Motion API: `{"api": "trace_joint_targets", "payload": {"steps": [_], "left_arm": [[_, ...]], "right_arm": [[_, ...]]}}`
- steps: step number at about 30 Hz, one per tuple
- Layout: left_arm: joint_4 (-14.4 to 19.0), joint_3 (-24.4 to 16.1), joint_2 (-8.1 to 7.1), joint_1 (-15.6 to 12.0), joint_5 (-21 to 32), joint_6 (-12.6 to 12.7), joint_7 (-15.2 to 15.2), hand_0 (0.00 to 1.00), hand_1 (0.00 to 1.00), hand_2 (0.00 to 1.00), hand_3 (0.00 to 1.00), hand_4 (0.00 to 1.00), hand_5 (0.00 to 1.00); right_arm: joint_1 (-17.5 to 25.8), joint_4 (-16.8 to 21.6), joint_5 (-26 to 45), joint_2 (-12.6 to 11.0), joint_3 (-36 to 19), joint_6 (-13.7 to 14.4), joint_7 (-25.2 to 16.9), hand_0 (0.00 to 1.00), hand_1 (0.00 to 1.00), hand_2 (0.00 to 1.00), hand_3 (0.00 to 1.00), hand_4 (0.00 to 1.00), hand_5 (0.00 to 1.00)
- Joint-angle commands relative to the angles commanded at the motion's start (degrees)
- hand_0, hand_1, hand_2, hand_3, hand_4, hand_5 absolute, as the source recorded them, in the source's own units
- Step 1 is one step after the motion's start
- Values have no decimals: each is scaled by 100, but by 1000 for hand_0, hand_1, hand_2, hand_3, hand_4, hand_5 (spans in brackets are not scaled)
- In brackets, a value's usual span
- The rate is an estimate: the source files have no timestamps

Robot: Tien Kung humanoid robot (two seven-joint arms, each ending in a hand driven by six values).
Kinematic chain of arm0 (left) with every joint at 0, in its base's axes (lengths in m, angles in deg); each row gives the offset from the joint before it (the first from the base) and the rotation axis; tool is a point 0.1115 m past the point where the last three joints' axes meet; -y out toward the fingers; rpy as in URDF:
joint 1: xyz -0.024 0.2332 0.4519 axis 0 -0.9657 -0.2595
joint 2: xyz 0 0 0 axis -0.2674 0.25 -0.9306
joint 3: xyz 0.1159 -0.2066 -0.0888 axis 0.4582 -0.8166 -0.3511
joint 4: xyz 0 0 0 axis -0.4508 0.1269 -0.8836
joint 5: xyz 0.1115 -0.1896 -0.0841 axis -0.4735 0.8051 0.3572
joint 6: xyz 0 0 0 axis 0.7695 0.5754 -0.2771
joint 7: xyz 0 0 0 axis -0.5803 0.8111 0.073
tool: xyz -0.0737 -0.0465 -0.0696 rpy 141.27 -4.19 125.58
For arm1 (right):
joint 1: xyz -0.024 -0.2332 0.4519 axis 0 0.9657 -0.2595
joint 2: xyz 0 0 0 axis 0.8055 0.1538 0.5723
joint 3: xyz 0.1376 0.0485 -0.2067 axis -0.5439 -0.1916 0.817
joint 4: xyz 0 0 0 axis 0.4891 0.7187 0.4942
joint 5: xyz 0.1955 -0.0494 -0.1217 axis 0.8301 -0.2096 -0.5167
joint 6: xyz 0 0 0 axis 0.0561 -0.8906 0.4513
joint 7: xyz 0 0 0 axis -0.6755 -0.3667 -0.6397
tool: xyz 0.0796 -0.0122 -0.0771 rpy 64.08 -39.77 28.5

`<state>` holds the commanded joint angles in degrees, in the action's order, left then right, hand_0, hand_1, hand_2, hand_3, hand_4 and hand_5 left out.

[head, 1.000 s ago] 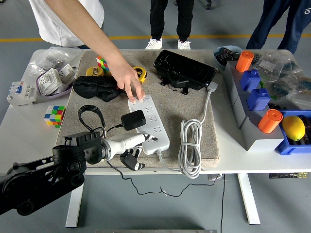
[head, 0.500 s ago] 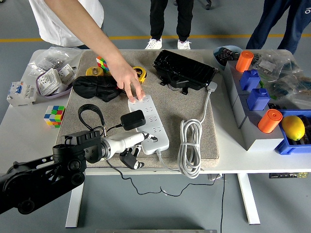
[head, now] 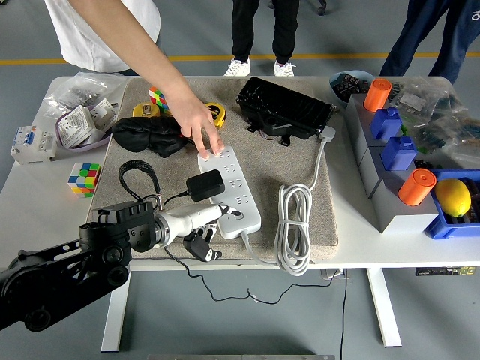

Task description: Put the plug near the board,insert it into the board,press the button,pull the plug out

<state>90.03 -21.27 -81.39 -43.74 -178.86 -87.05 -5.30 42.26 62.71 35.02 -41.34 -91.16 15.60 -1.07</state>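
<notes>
Your left robot hand (head: pixel 208 229) lies at the near end of the white power strip (head: pixel 230 190), one finger extended onto it, the others curled, holding nothing. The black plug (head: pixel 205 184) sits in the strip's mid-section. A person's hand (head: pixel 201 130) presses the strip's far end on the worktop (head: pixel 34 195).

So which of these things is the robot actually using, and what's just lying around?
In use: white power strip, black plug adapter, left hand, person's hand resting on the strip.
Lying about: Rubik's cube, lemon, orange cylinders, coiled white cable.
</notes>
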Motion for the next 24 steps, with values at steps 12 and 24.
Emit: {"api": "trace_joint_targets", "payload": {"steps": [12, 24], "left_arm": [[-171, -577, -28, -395, 947, 1754, -2143, 233, 429, 488, 729, 891, 504], [-827, -846, 253, -670, 2196, 2945, -3661, 733, 755, 756, 745, 923, 657]], "right_arm": [[-2, -15, -2, 28, 14, -2, 3, 621, 617, 577, 540, 626, 124], [-17, -22, 3, 61, -3, 4, 1, 621, 617, 576, 540, 624, 122]]}}
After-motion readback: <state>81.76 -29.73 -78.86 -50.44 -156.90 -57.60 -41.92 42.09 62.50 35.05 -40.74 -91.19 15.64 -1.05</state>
